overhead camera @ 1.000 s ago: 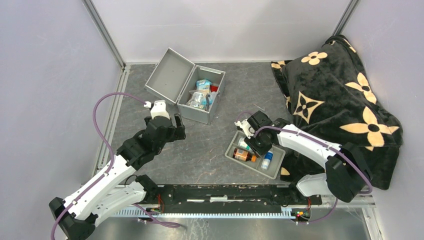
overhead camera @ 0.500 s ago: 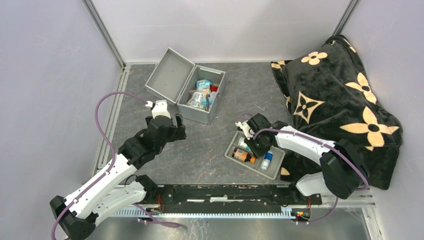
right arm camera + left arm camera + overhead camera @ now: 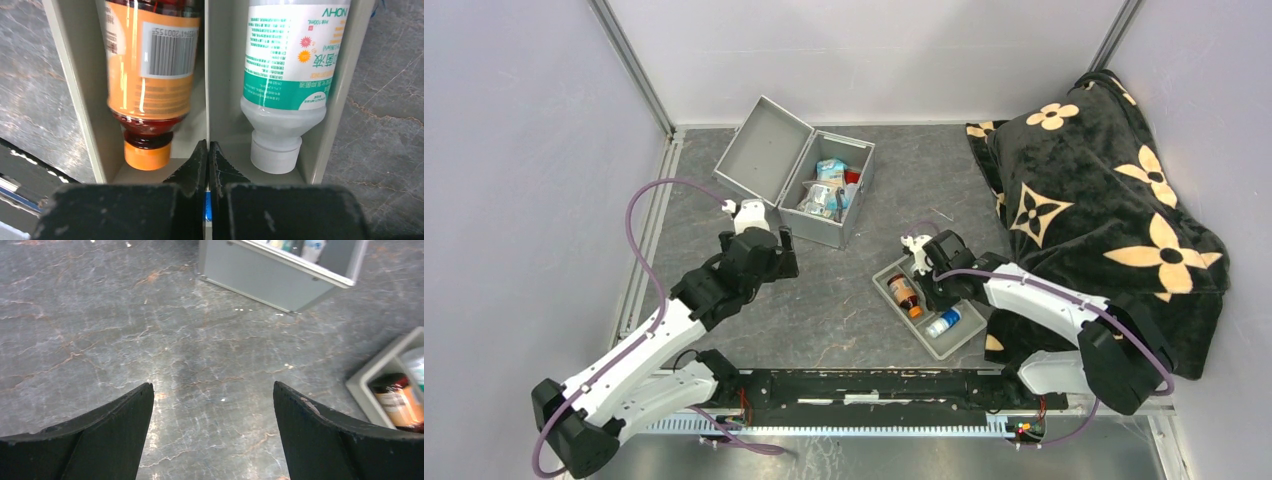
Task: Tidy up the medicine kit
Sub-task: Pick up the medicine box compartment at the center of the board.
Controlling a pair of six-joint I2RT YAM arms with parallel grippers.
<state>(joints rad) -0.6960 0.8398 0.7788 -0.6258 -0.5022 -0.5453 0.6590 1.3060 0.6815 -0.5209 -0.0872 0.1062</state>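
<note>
The medicine kit is a silver-grey metal case at the back, lid open, with packets inside. Its front wall shows in the left wrist view. My left gripper hangs open and empty over the bare floor just in front of the kit. My right gripper is shut on the middle divider of the grey plastic tray, near the tray's middle. An orange-capped brown bottle lies left of the divider. A white bottle lies right of it.
A black blanket with cream flowers is heaped at the right, touching the tray's right side. The tray's corner and the brown bottle show at the right of the left wrist view. Metal frame posts stand at the back corners.
The tray has swung round and shifted slightly left under my right gripper, and the bottles have turned with it. My left gripper has barely moved.
</note>
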